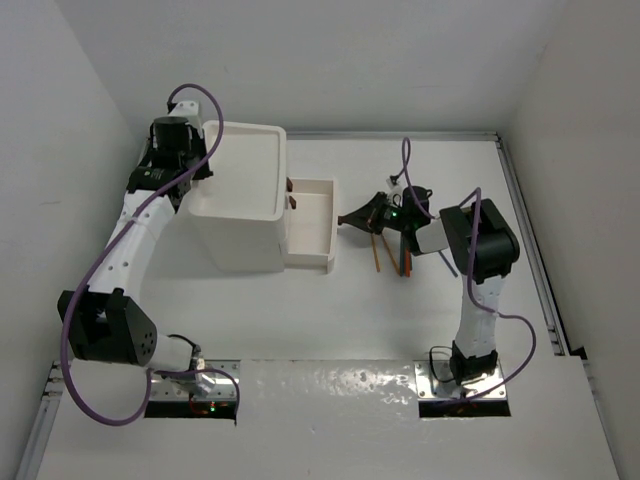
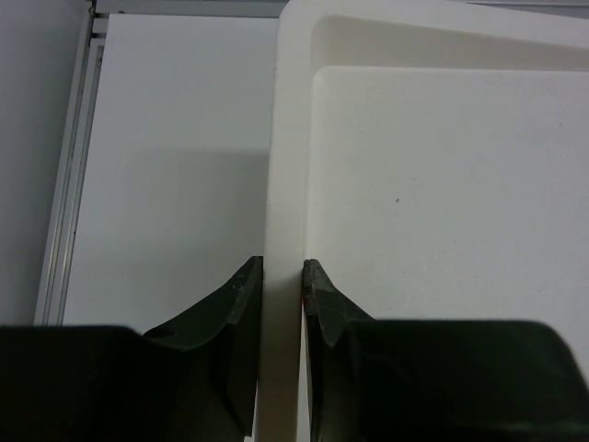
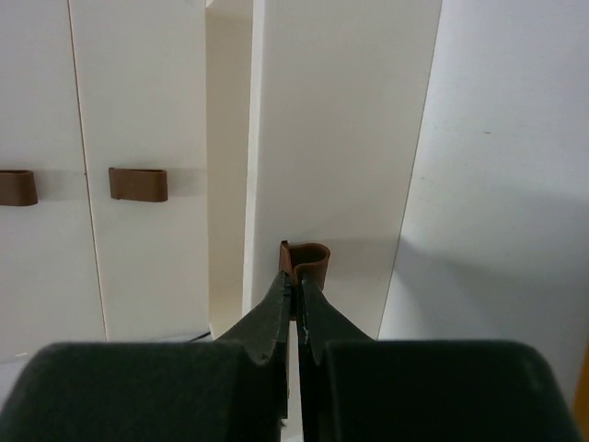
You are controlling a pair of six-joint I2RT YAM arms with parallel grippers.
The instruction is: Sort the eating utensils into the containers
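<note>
White drawer unit [image 1: 238, 215] stands with the left gripper [image 2: 282, 270] clamped on its top rim. One drawer [image 1: 312, 228] sits pulled out; the right gripper [image 3: 294, 281], clenched shut, holds its brown knob [image 3: 311, 258]. Orange utensils [image 1: 377, 256] lie on the table [image 1: 300, 330] under the right arm.

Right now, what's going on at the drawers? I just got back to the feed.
The left pincer is clamped on the rim of the white drawer unit, apparently steadying it. The right pincer is shut on the brown knob of one drawer, which stands pulled out with nothing visible inside. Orange utensils lie on the table to its right, under the right arm, not yet sorted.
</note>
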